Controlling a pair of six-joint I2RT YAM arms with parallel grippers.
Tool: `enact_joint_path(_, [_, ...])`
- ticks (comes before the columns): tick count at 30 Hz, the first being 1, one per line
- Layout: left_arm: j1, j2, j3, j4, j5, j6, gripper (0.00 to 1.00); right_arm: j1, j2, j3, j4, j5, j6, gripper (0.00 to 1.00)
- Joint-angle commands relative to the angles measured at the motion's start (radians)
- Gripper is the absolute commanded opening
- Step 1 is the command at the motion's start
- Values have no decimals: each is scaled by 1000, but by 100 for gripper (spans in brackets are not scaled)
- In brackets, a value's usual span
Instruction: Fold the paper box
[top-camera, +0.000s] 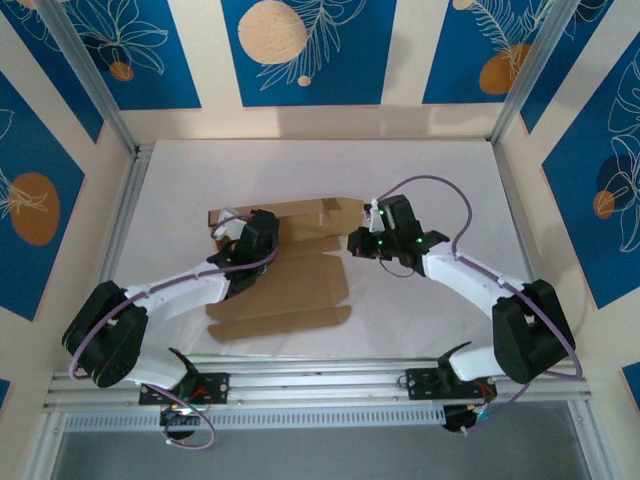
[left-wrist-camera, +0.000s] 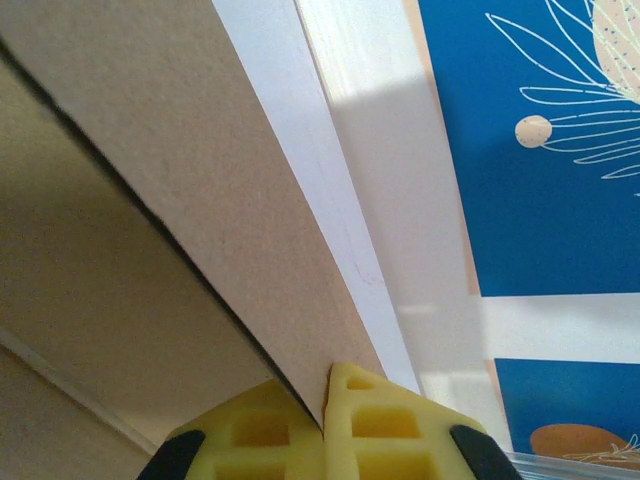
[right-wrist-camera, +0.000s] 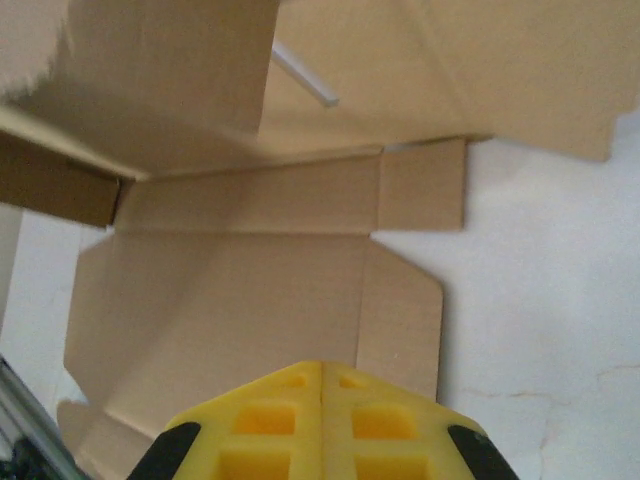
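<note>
Mid-left of top view: clamped on a raised box (top-camera: 300, 290) panel edge with left gripper (left-wrist-camera: 326, 410) | mid-right: pressed closed on nothing, right gripper (right-wrist-camera: 322, 395), beside box's right edge | centre: lying part-unfolded on table (top-camera: 450, 180), near flaps flat, far panel lifted | top: blue patterned wall (top-camera: 310, 50)

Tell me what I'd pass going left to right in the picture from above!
The left arm's black elbow, the left gripper pinching the paper box, the right gripper, the right arm's black elbow. The box lies under that left gripper, so it gets no spot of its own.
</note>
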Motion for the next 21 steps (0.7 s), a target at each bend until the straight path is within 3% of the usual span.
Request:
enact_joint_path(1, [-12, 9, 15, -47, -11, 47, 3, -5, 76, 8, -35, -44, -55, 0])
enact_joint_path(9, [-13, 2, 14, -39, -2, 59, 3, -15, 301, 127, -55, -91, -9, 0])
enact_joint_path(15, [-16, 8, 17, -34, 8, 71, 1, -53, 402, 247, -103, -47, 4, 0])
enact_joint_path(17, [-17, 11, 16, -31, 9, 72, 0, -66, 440, 297, -132, -35, 1, 4])
enact_joint_path(21, [-18, 12, 17, -23, 10, 78, 0, -64, 512, 377, -170, -22, -6, 23])
